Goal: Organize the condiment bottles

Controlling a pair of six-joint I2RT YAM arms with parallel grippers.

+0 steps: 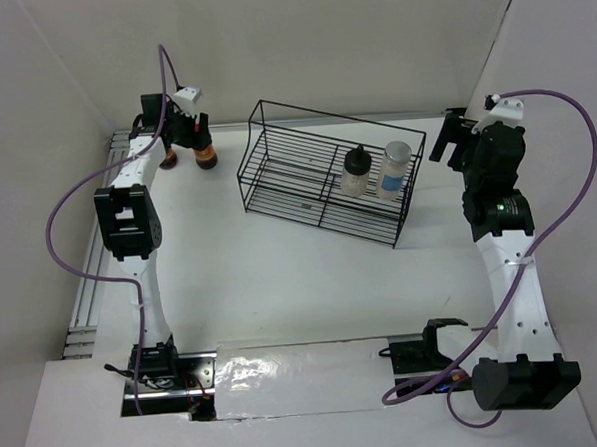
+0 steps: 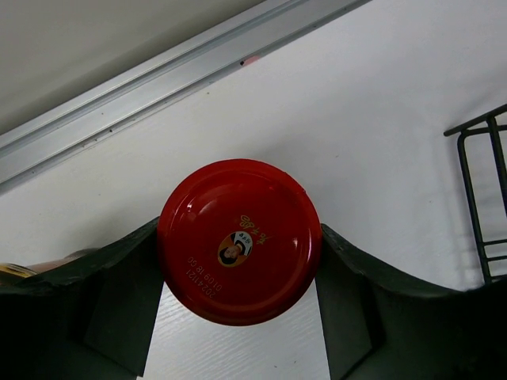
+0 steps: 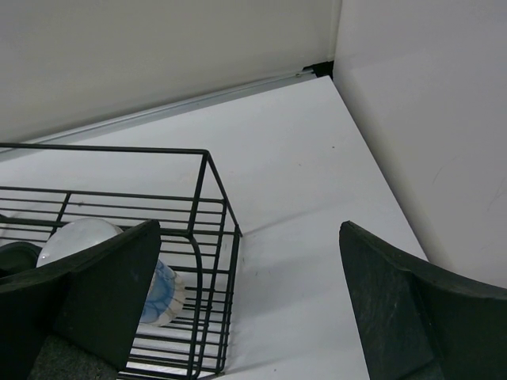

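From above: on the white worktop (image 1: 282, 284), in the far left corner, left gripper (image 1: 196, 137) down over a dark jar (image 1: 206, 156) with an orange-red label, standing upright. Just beside it on the left, a second dark jar (image 1: 167, 160), partly hidden behind the arm. Toward the far middle, a black wire rack (image 1: 275, 155). In its right-hand half, upright and side by side, a clear bottle (image 1: 355, 172) with a black cap and a whitish bottle (image 1: 396, 168) with a pale cap. Just right of the rack, near the whitish bottle, the right gripper (image 1: 446, 141).

From the left wrist: red lid (image 2: 239, 253) of the dark jar seen straight down, filling the gap between the two fingers (image 2: 119, 309). Both pads against its rim, so pinching the jar. Small round picture and printed numbers on the lid. At the far left edge, a sliver of the second dark jar (image 2: 20, 271). Beyond, an aluminium rail (image 2: 158, 87) along the worktop edge. A corner of the wire rack (image 2: 475, 198) at the right.

From the right wrist: right gripper (image 3: 249, 261) spread wide, bare worktop showing between its fingers. End of the wire rack (image 3: 207, 198) by the left finger. Inside it, the whitish bottle (image 3: 79, 236) with a blue-patterned label, partly hidden by that finger.
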